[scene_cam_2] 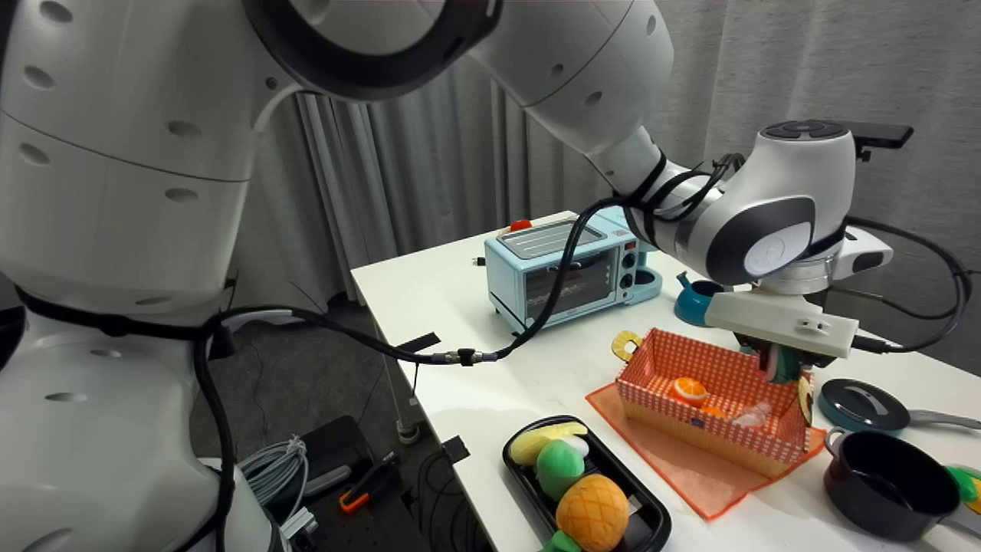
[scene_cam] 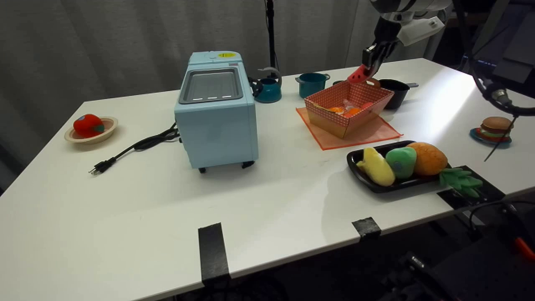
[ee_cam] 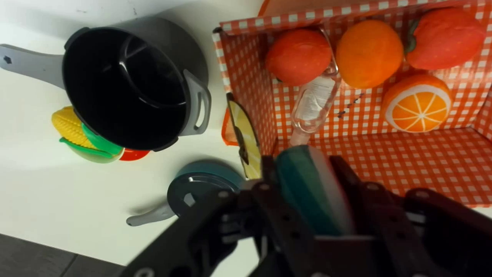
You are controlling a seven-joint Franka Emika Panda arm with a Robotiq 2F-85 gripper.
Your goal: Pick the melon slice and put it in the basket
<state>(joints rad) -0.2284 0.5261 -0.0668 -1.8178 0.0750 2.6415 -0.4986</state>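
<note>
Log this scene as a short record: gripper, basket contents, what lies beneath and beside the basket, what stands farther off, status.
Gripper: opening around the melon slice, above the basket
Basket contents: whole orange, cut orange, two red fruits, clear bottle
Beneath basket: orange cloth
Beside basket: black pot
Farther off: pale blue toaster oven
Status: melon slice not yet set down inside

Nothing is legible: the label (ee_cam: 316,94) on the bottle (ee_cam: 302,120), upper right in the wrist view, blurs; the yellow sticker (scene_cam: 226,54) on the oven (scene_cam: 217,133) is too small.
</note>
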